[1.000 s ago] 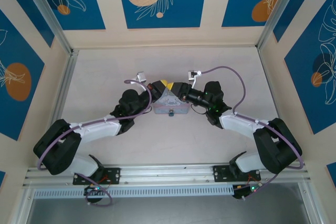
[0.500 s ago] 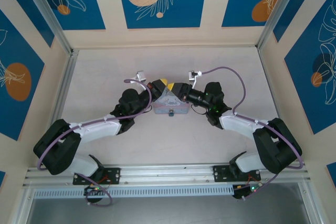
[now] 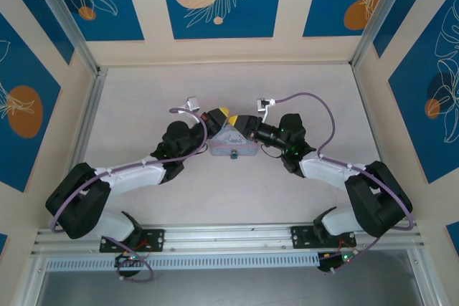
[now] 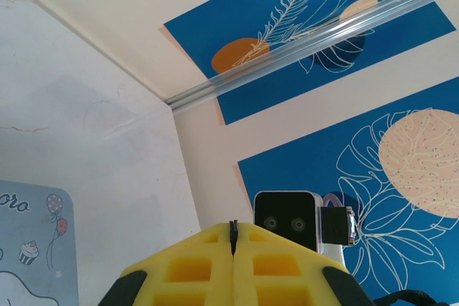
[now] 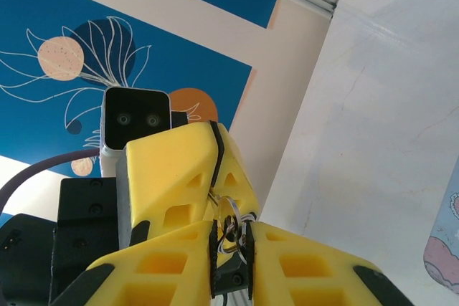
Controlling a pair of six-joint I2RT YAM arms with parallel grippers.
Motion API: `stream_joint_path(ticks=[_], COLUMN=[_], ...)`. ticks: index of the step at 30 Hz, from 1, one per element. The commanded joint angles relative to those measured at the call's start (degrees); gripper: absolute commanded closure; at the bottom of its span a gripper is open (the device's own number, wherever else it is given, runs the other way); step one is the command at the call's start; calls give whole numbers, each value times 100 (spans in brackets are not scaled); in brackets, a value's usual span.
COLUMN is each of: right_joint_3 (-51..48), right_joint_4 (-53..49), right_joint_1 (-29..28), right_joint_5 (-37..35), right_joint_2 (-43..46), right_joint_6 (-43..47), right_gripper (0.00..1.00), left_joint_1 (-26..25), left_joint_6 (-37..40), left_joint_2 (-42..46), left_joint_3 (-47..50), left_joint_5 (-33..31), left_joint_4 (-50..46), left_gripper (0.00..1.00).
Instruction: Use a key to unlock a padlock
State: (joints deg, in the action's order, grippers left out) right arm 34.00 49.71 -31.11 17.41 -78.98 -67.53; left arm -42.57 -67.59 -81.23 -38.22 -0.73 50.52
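Where the two sets of yellow fingertips meet, raised above the tin: the key [image 5: 231, 228] sits there, with its thin silvery rings, in the narrow gap between the right gripper's pads.
Key: the key [image 4: 232, 226] shows edge-on as a thin dark sliver at the seam of the left gripper's fingertips. Whether it has entered the lock cannot be told.
Left gripper [image 4: 233, 233]: jaws pressed flat together, pinching the key at the very tip. In the right wrist view its fingers slant down to the key's rings.
Right gripper [image 5: 230, 245]: jaws drawn almost together around the key's rings, but not yet clamped on them.
Arms: both reach inward from the near edge, tip to tip at the middle of the table.
Tin [image 3: 233, 148]: pale blue, printed with a cupcake and balloons, lying flat directly beneath the meeting grippers and apart from them.
Table [image 3: 143, 98]: pale, faintly scuffed surface.
Walls [image 3: 215, 1]: cream panels with blue leaf-and-circle prints, with aluminium posts in the corners.
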Motion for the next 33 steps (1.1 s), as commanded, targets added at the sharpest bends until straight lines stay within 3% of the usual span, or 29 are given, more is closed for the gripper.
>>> stream_joint_path(ticks=[1,18,24,28,33], right_joint_3=[54,173,161,92,44], right_joint_4=[100,-7,-45,-55,-203], right_joint_1=[7,88,105,145,219], right_joint_5=[10,48,78,105,199], right_joint_2=[-8,-8,-10,10,85], right_joint_6=[20,17,28,15,53], right_gripper=[79,80,88,100,100], left_joint_1=[-61,-136,-155,-154,-147], left_joint_6=[-35,-61,-62,-39,74], left_joint_2=[-59,-121,-117,-69,8], left_joint_3=[-167,-108,-89,-103,-215], left_joint_5=[-103,-155,-208,-261,-266], left_joint_4=[124,168,168,118,-48], left_gripper=[100,100,100,100,100])
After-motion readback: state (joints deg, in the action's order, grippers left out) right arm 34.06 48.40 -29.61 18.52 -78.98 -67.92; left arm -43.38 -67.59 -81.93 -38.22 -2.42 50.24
